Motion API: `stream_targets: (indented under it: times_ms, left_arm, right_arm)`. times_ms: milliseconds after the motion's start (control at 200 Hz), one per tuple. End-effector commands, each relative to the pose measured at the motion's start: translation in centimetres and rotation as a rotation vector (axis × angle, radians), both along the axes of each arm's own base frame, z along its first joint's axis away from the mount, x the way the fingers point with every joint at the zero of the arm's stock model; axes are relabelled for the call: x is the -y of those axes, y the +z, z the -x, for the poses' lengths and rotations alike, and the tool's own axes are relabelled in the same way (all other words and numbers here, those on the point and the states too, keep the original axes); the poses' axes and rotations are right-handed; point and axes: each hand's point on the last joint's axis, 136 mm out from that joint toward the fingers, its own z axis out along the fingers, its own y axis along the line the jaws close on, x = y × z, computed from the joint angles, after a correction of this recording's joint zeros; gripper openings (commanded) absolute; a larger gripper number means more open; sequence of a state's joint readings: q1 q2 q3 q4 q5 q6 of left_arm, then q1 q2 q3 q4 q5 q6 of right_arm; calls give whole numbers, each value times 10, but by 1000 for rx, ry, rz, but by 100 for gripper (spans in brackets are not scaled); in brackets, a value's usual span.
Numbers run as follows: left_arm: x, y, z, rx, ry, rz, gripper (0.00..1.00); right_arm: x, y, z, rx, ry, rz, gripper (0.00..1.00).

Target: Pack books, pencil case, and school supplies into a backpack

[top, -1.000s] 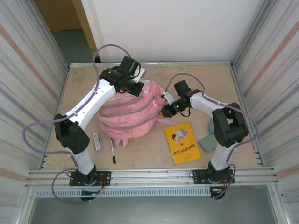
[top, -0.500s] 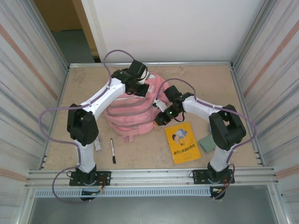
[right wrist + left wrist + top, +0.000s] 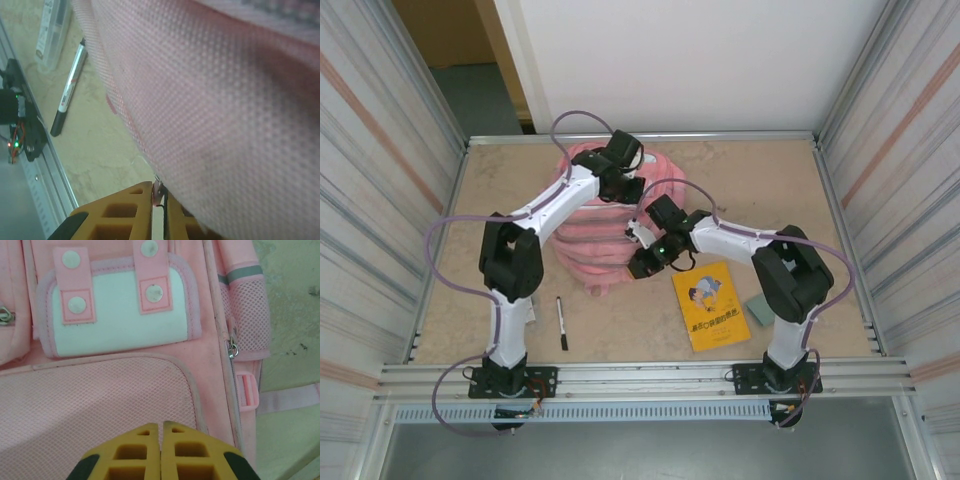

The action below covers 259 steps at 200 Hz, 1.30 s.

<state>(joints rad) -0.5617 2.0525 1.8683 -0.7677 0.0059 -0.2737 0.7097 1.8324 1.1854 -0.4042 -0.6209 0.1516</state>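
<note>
Table (image 3: pixel 840 200): pale wood board with metal rails, walled on three sides; both arm bases are at its near edge.
Backpack (image 3: pixel 590 235): pink and bunched up, in the middle of the table, a little left of centre and reaching towards the far edge. The left wrist view shows a white flap pocket with two pink snap tabs, and a mesh pocket below it.
Left gripper (image 3: pixel 161 432): above the backpack's far part, over the mesh pocket. Its yellow fingers are pressed together and nothing shows between them.
Right gripper (image 3: pixel 159 200): at the backpack's near right side, low over the table. The jaws are a thin slit apart, and a small tab from the backpack's edge sits in the slit. Whether it is pinched cannot be told.
Book (image 3: pixel 710 305): yellow with a cartoon cover, flat near the near edge and right of centre, apart from the backpack.
Grey-green flat piece (image 3: pixel 757 309): just right of the book, partly hidden by the right arm.
Pen (image 3: pixel 561 322): white with black ends, lying near the near edge between the left arm's base and the backpack.
Whitish bar (image 3: pixel 52 30): lies beside the pen on the side away from the backpack.
</note>
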Motion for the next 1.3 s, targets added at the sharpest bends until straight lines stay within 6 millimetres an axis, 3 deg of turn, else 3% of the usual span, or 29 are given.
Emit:
stream_targets:
  times_ms: [0, 125, 281, 356, 566, 772, 907, 1163, 1293]
  left_arm:
    - [5, 27, -20, 83, 35, 85, 14]
    - [4, 52, 11, -27, 28, 227, 44]
    - [-30, 76, 52, -48, 91, 274, 52]
    - [-41, 76, 78, -72, 102, 283, 52]
    - [-51, 39, 155, -181, 139, 281, 52]
    - [-49, 11, 205, -181, 161, 226, 52]
    - [-47, 2, 217, -178, 201, 245, 53]
    - [-55, 7, 211, -131, 237, 221, 55]
    - [-50, 2, 210, -132, 259, 249, 55]
  right_arm:
    - [-3, -16, 12, -109, -68, 15, 13]
    - [-1, -20, 17, -149, -101, 20, 14]
    - [-1, -11, 18, -149, -127, -5, 22]
    - [2, -4, 17, -142, -143, 3, 28]
    - [22, 12, 17, -91, -175, 23, 39]
    - [30, 22, 6, -12, -197, 26, 46]
    - [37, 22, -13, 28, -255, 66, 49]
    - [47, 22, -41, 39, -396, 70, 59]
    - [56, 13, -60, -114, -664, 121, 63]
